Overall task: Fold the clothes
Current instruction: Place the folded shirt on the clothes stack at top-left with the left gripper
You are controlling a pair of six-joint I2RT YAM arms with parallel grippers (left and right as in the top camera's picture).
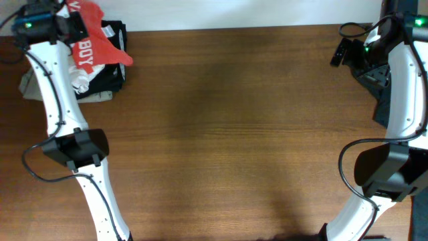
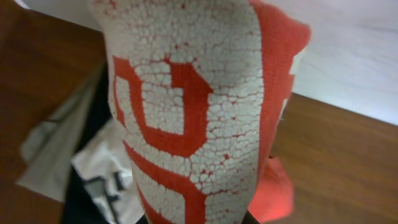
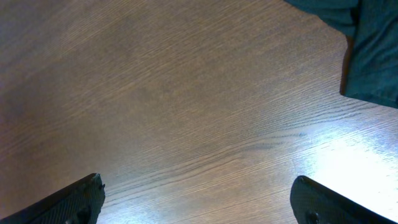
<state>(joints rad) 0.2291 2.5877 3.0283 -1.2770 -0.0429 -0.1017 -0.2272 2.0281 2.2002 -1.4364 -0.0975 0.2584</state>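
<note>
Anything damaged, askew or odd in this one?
The white lettering on the red T-shirt is cracked all over, like worn print. The shirt is bunched up above a messy pile of other clothes at the far left corner of the table.

My left arm (image 1: 57, 94): white links, row of small dark dots, black joint block (image 1: 77, 147) at mid-left, thin black cable (image 1: 25, 161) looped beside it, green light (image 1: 27, 25) upper left. My right arm (image 1: 406, 80): same white-and-black build, green light (image 1: 420, 22) upper right. Right gripper (image 3: 198, 202): fingers (image 3: 74, 202) matte black.
</note>
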